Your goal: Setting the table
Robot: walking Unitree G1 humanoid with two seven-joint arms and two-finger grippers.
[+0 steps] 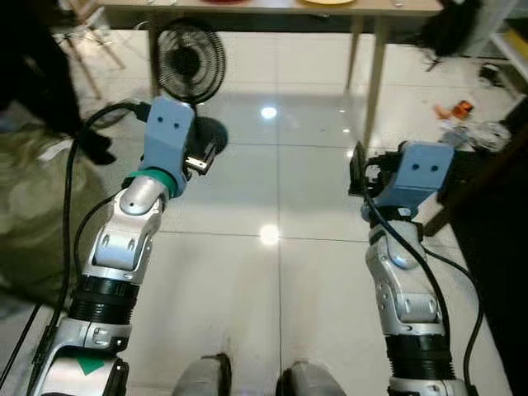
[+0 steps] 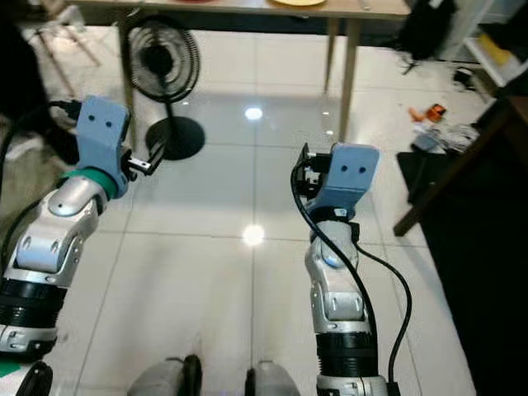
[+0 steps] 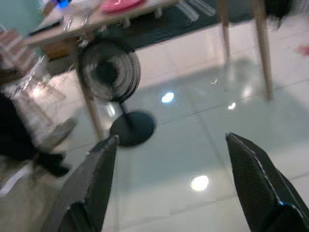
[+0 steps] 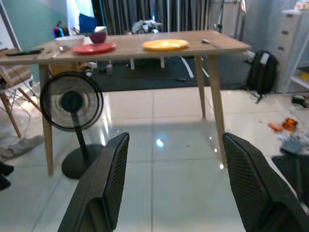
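Nearest, over the tiled floor (image 1: 272, 280), my left gripper (image 3: 169, 188) and right gripper (image 4: 171, 186) hover with fingers spread, holding nothing. Beyond stands a black fan (image 4: 72, 104). Farthest, the table (image 4: 130, 48) carries a yellow plate (image 4: 165, 45), red plate (image 4: 93, 48) and bowls.

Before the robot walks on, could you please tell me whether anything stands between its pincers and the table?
Yes: a black standing fan stands on the floor before the table's left end. The stretch of tiled floor toward its right half looks open. Both the left pincer and right pincer are open.
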